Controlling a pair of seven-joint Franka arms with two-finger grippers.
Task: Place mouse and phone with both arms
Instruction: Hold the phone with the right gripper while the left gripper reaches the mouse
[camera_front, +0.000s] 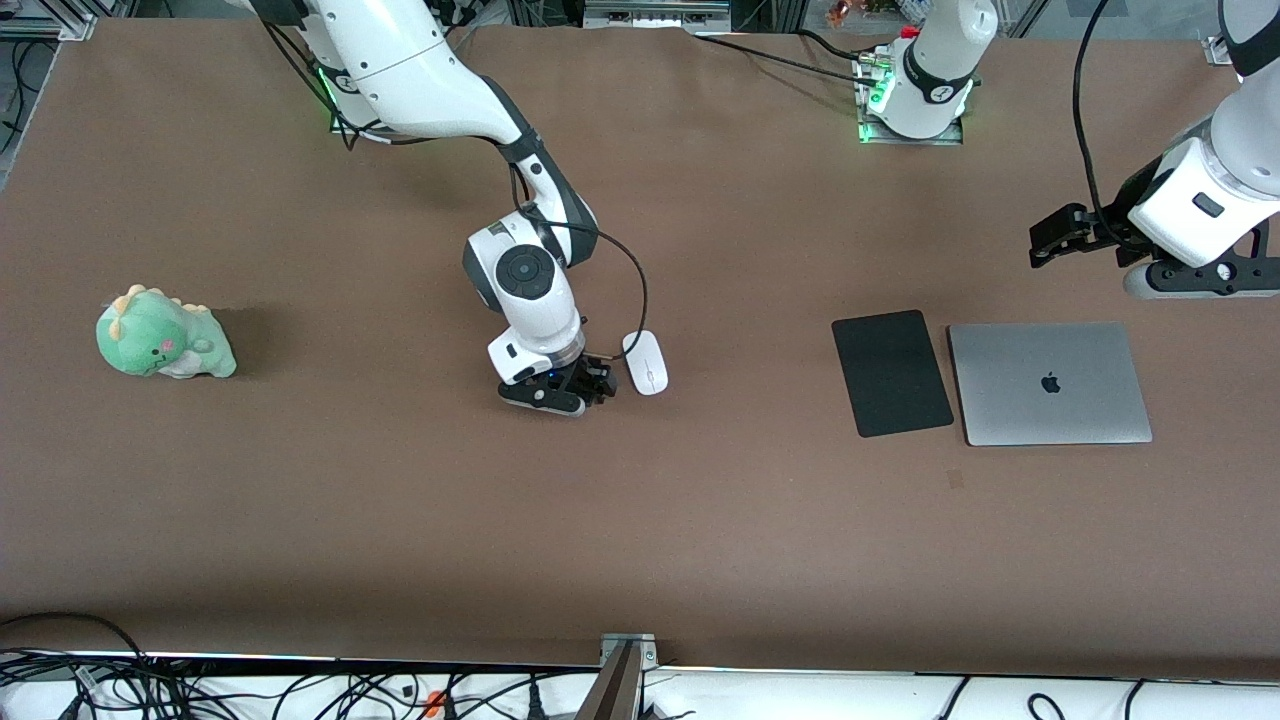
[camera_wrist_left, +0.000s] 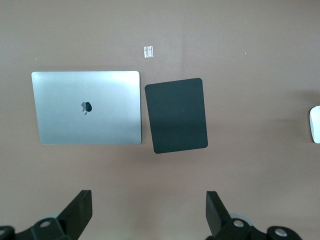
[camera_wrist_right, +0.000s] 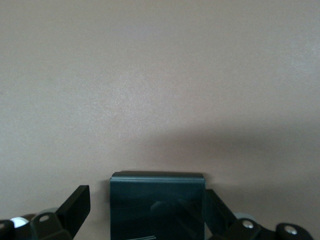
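**Right gripper low over the phone, mouse just beside it**

The right gripper (camera_front: 590, 385) sits low at the table's middle, fingers spread wide either side of the phone (camera_wrist_right: 157, 206), holding nothing. One finger looks close to the phone's edge. The white mouse (camera_front: 646, 362) lies just beside, toward the left arm's end, long axis running roughly toward the front camera. The left gripper (camera_front: 1050, 240) waits open and empty, above the table near the laptop (camera_front: 1048, 383) and black pad (camera_front: 891, 372).

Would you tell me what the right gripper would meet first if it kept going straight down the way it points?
Most likely the phone: the right gripper is low beside the mouse, open, with the dark slab between its fingers. Its depth is unclear.
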